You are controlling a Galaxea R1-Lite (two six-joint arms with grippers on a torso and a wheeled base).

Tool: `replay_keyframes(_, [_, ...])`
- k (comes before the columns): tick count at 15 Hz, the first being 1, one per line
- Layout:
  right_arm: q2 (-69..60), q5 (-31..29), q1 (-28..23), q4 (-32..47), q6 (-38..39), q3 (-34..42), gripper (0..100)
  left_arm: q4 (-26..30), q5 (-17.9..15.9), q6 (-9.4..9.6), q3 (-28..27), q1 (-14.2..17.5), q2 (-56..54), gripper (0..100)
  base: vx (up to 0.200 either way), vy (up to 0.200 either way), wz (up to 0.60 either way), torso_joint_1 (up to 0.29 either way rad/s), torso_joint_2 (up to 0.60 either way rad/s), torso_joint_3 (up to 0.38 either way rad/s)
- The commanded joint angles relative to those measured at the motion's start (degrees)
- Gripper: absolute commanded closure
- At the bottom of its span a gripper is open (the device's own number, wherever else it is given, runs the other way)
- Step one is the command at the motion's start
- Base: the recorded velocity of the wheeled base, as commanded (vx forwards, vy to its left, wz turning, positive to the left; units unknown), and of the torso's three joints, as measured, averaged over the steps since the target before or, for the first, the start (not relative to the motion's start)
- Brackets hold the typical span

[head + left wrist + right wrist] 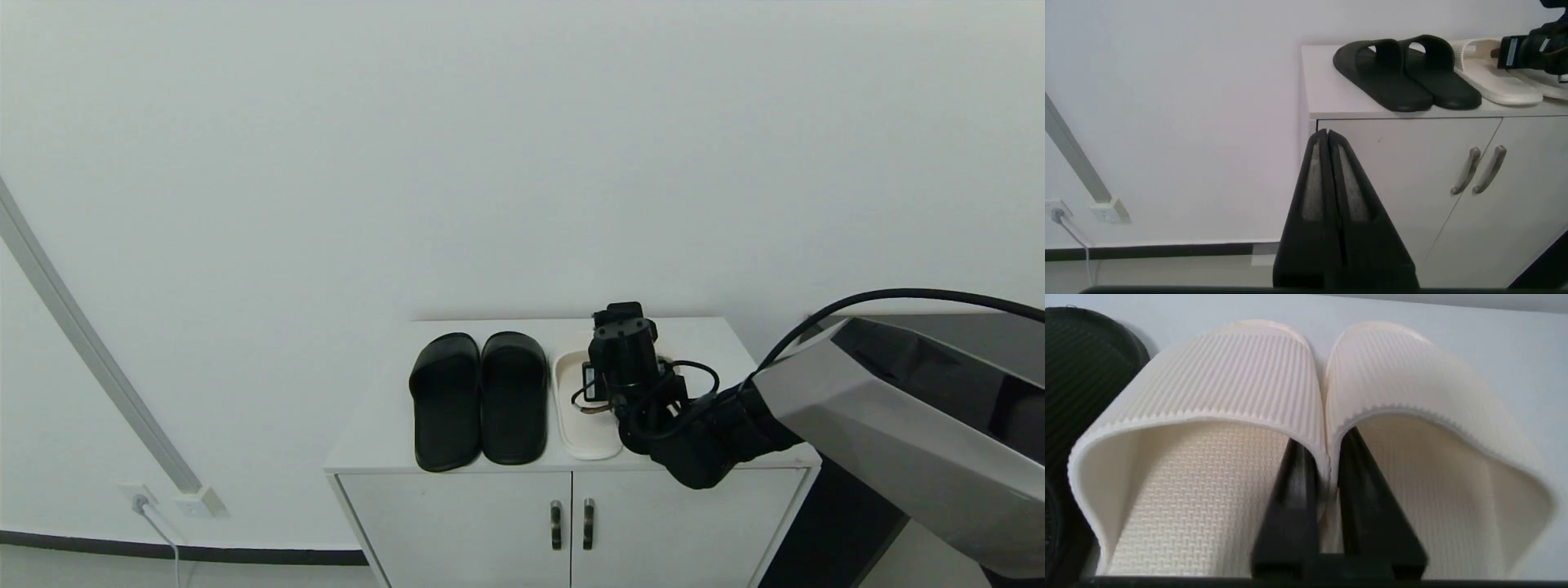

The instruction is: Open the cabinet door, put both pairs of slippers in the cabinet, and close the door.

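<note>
A white two-door cabinet [457, 523] stands against the wall, both doors closed, with paired handles [571, 523] at the centre. On its top lie a black pair of slippers [479, 398] and, to their right, a cream pair of slippers [581, 412]. My right gripper [1327, 449] is over the cream pair. One finger sits under each strap, and the straps' two inner edges [1323, 416] are pinched between the fingers. My left gripper [1328, 143] hangs shut and empty, slightly higher than the cabinet top and off its left front corner.
The black pair [1407, 72] lies close beside the cream pair [1503, 77]. A wall socket [136, 496] with a cable and a slanted conduit [82, 343] are on the wall left of the cabinet, with bare floor below.
</note>
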Motion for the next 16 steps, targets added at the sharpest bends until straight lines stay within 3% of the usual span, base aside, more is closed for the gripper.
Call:
replay_keyframes(1, [-0.7,-0.1,0.0,-0.1,0.0,0.0,100,0.0,0.0,-0.04,0.0,0.0,0.0,100,0.000,0.000,0.00,0.000,0.00,0.000])
replay_keyframes(4, [-4.3,-0.1,0.0,-0.1,-0.1,2.3,100,0.0,0.0,-0.04,0.0,0.0,0.1,100,0.000,0.000,0.00,0.000,0.00,0.000])
replay_keyframes(9, [-18.2,2.1,1.2,-0.4,-1.9,13.8,100,0.0,0.2,-0.31,0.0,0.0,0.0,100,0.000,0.000,0.00,0.000,0.00,0.000])
replay_keyframes(12, [-27.7,8.5,4.1,-0.4,-2.5,23.5,100,0.0,0.2,-0.22,0.0,0.0,0.0,100,0.000,0.000,0.00,0.000,0.00,0.000])
replay_keyframes(16, [-42.1,25.1,6.3,-0.1,-4.2,36.3,100,0.0,0.0,0.13,0.0,0.0,0.1,100,0.000,0.000,0.00,0.000,0.00,0.000])
